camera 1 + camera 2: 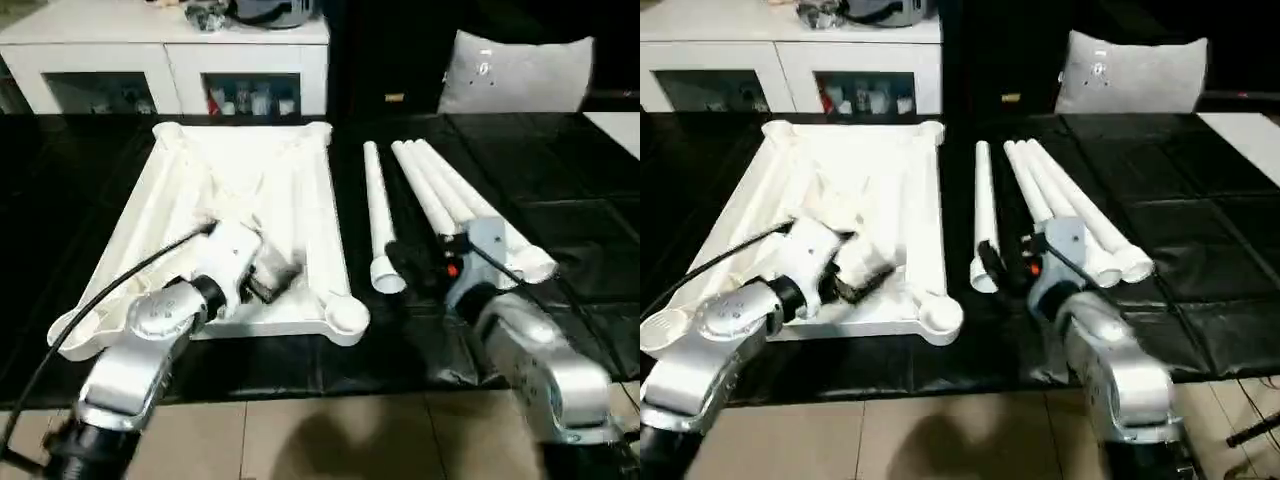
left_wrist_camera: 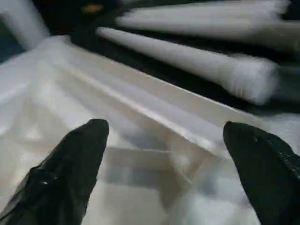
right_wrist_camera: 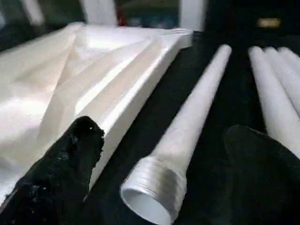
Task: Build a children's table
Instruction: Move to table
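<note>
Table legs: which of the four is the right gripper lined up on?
The lone leg lying apart from the other three, closest to the tabletop. Its threaded end sits between the open right gripper fingers, not yet gripped.

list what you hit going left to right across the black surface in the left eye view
left gripper over the upturned table top → lone table leg → right gripper → cluster of three legs
</note>
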You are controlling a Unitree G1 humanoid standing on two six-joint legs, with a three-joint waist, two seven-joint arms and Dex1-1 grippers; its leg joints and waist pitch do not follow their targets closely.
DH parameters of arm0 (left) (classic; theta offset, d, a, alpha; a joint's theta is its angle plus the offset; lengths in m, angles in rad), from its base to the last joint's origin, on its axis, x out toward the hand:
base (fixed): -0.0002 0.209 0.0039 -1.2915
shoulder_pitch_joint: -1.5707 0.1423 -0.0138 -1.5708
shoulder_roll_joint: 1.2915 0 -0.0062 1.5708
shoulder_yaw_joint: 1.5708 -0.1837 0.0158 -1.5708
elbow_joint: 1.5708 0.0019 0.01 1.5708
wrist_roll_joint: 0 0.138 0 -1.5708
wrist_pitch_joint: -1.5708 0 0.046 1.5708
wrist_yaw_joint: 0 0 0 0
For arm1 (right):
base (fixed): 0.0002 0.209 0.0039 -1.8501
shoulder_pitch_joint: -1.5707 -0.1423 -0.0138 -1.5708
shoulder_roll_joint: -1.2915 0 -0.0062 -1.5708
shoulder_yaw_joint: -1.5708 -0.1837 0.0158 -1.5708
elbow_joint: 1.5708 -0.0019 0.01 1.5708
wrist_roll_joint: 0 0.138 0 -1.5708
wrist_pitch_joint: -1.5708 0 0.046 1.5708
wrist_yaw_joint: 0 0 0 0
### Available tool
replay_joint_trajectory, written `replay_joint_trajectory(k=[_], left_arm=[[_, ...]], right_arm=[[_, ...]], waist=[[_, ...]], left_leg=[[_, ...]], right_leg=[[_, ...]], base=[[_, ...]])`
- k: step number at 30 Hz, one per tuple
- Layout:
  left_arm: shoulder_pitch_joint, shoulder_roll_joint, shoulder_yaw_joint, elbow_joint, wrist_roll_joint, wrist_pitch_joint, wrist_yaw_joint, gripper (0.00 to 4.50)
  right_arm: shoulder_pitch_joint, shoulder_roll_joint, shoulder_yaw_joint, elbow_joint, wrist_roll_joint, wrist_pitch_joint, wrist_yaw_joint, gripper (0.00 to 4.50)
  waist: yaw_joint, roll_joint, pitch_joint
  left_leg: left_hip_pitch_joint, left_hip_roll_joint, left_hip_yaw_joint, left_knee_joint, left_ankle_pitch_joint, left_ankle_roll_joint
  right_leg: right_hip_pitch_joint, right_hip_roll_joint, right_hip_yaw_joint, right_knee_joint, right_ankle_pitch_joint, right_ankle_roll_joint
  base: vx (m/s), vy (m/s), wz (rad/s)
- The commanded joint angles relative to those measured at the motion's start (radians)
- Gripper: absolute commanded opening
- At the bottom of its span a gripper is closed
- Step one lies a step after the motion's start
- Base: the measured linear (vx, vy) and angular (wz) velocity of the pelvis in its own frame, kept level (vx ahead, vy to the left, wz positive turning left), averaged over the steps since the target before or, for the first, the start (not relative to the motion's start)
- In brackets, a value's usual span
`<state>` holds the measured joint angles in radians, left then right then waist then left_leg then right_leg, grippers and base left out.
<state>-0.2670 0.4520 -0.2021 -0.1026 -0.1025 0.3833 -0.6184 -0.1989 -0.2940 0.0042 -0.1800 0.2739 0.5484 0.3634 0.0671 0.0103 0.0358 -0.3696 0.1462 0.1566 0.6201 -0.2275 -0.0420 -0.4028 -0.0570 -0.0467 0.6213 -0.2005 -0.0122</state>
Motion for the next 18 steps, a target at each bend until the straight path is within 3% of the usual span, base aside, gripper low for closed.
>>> replay_joint_trajectory(k=[1,4,6,9,10,11,14,18], left_arm=[[-0.028,0.023,-0.036,0.017,0.005,-0.019,-0.082,4.42],[-0.039,0.037,-0.051,0.025,0.003,-0.028,-0.119,4.42],[-0.049,0.047,-0.064,0.031,-0.004,-0.035,-0.155,4.42],[-0.057,0.055,-0.077,0.033,-0.007,-0.029,-0.183,4.42],[-0.069,0.074,-0.105,0.041,-0.009,-0.029,-0.234,4.42],[-0.076,0.091,-0.132,0.043,-0.008,-0.020,-0.278,4.42],[-0.082,0.102,-0.149,0.046,-0.008,-0.014,-0.311,4.42],[-0.102,0.116,-0.163,0.068,-0.007,-0.001,-0.357,4.25]], right_arm=[[-0.003,-0.023,-0.016,-0.007,0.033,-0.031,0.097,4.50],[0.005,-0.052,-0.018,-0.020,0.044,-0.032,0.140,4.50],[0.014,-0.063,-0.027,-0.026,0.045,-0.049,0.151,4.50],[0.022,-0.085,-0.018,-0.034,0.034,-0.047,0.162,4.50],[0.036,-0.133,0.004,-0.047,0.029,-0.038,0.191,4.50],[0.043,-0.164,0.014,-0.044,-0.008,-0.052,0.181,4.50],[0.050,-0.187,0.012,-0.051,0.003,-0.028,0.209,4.50],[0.065,-0.233,-0.003,-0.069,0.048,-0.011,0.312,4.50]], waist=[[0.002,0.013,-0.048],[-0.003,0.007,-0.044],[-0.005,0.011,-0.044],[-0.005,0.008,-0.044],[-0.008,0.011,-0.044],[-0.004,0.006,-0.042],[-0.009,0.001,-0.042],[-0.005,0.009,-0.042]], left_leg=[[0.010,0.071,-0.023,-0.082,-0.100,0.027],[0.006,0.072,-0.024,-0.086,-0.126,0.024],[0.006,0.073,-0.024,-0.084,-0.115,0.025],[0.008,0.072,-0.023,-0.084,-0.121,0.022],[0.006,0.071,-0.023,-0.084,-0.119,0.021],[0.009,0.073,-0.023,-0.085,-0.118,0.024],[0.005,0.071,-0.022,-0.084,-0.119,0.029],[0.007,0.074,-0.022,-0.082,-0.118,0.044]], right_leg=[[0.052,-0.083,0.054,-0.065,-0.068,-0.185],[0.059,-0.088,0.056,-0.070,-0.104,-0.196],[0.057,-0.089,0.056,-0.070,-0.110,-0.205],[0.057,-0.086,0.056,-0.073,-0.137,-0.200],[0.058,-0.086,0.056,-0.072,-0.134,-0.202],[0.057,-0.085,0.057,-0.074,-0.154,-0.189],[0.059,-0.088,0.057,-0.076,-0.168,-0.192],[0.057,-0.089,0.057,-0.075,-0.168,-0.200]], base=[[0.000,0.000,0.00],[0.000,0.000,0.00],[0.000,0.000,0.00],[0.000,0.000,0.00],[0.000,0.000,0.00],[0.000,0.000,0.00],[0.000,0.000,0.00],[0.000,0.000,0.00]])
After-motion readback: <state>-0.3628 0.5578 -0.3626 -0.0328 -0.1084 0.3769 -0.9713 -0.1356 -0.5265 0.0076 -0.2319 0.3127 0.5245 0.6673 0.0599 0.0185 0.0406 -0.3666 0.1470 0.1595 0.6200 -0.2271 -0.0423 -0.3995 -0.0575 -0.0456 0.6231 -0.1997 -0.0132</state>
